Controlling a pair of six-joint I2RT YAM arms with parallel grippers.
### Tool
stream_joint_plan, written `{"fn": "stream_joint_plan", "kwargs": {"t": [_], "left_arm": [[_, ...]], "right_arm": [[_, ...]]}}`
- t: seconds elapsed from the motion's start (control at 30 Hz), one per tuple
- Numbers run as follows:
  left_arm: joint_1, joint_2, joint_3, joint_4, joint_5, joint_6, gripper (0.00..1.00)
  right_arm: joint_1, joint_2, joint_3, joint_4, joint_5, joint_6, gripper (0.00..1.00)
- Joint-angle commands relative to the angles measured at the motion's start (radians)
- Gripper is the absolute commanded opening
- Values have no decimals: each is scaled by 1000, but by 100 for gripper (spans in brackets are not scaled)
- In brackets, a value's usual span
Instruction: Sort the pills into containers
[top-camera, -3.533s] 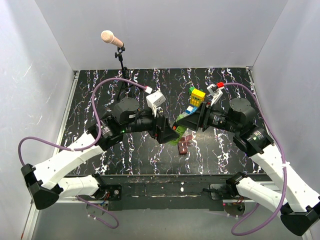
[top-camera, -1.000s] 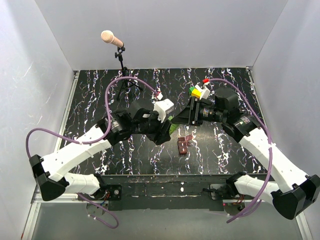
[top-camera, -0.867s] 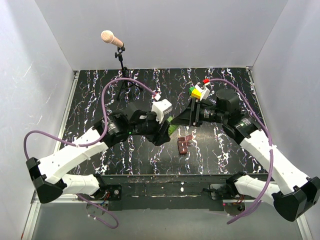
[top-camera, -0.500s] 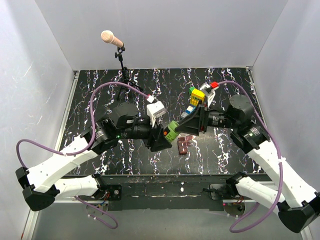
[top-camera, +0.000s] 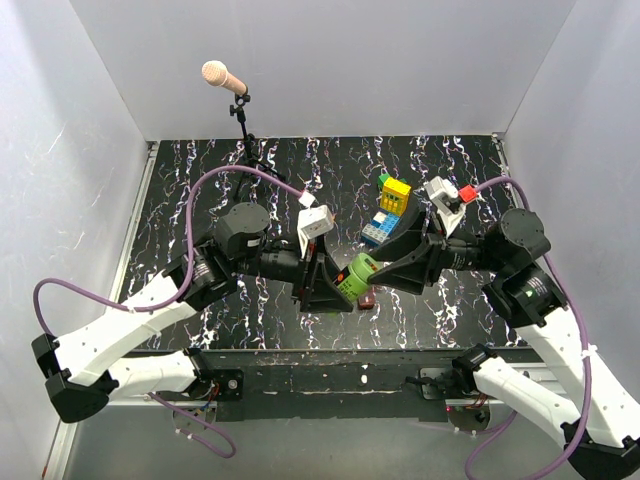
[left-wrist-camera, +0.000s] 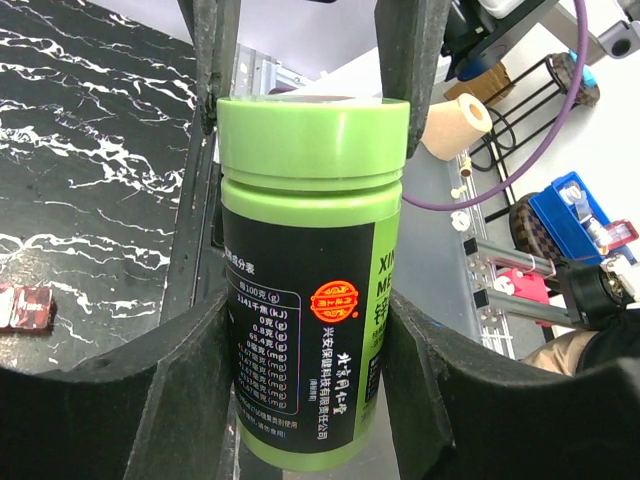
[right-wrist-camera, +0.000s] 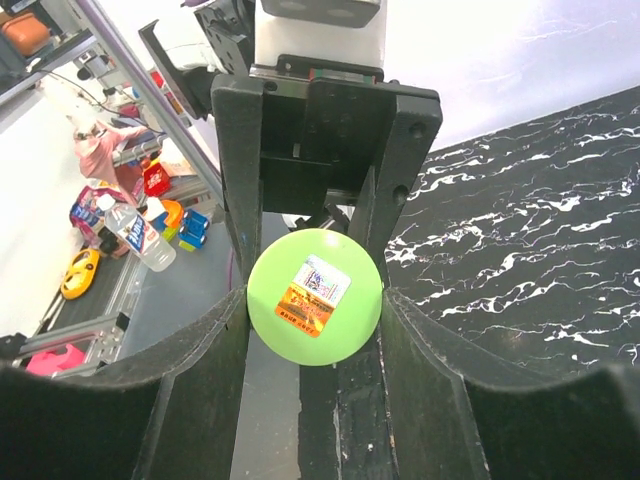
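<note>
While the left tool (left-wrist-camera: 312, 335) pinches the green bottle (top-camera: 352, 278), the right tool (right-wrist-camera: 315, 300) clamps its lid (left-wrist-camera: 312, 135).

Bright, even light overhead
Shadows barely read on the black bench (top-camera: 200, 185). Wrist views keep the green bottle (left-wrist-camera: 305, 300) crisp; backgrounds beyond it go soft and washed-out.

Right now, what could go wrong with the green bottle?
The left fingers hold the tilted green bottle in the air; the right fingers grip its cap. If the cap comes off, the contents might spill. If a grip slips, it might fall by the red-brown box.
</note>
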Motion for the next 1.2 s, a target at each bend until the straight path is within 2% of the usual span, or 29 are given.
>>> {"fn": "stream_joint_plan", "kwargs": {"t": [0.0,0.03,0.07,0.1,0.2,0.33,0.57,0.77,0.87,0.93,1.17], "left_arm": [[-4,-3,47,53,-18,24,0],[-4,5,52,36,-36,33,0],[-4,8,58,15,-67,47,0],[-4,12,62,-14,-108,57,0],[-4,26,78,-76,-188,96,0],[-4,48,95,-131,-271,140,0],[-4,100,128,-225,-415,203,0],[-4,138,153,-280,-508,243,0],[-5,147,153,-294,-550,257,0],[-5,156,161,-311,-576,267,0],[-5,178,161,-329,-611,286,0]], "right_arm": [[-2,29,37,-84,79,20,47],[-1,26,37,-87,114,39,66],[-1,25,39,-98,143,59,81],[-2,22,37,-96,156,73,84],[-2,28,42,-98,180,107,85],[-2,60,98,-220,272,115,86],[-5,100,132,-290,352,147,88],[-14,135,152,-340,413,170,89],[-25,184,195,-423,452,176,89],[-37,227,221,-458,450,190,90],[-70,363,241,-475,305,248,90]]}}
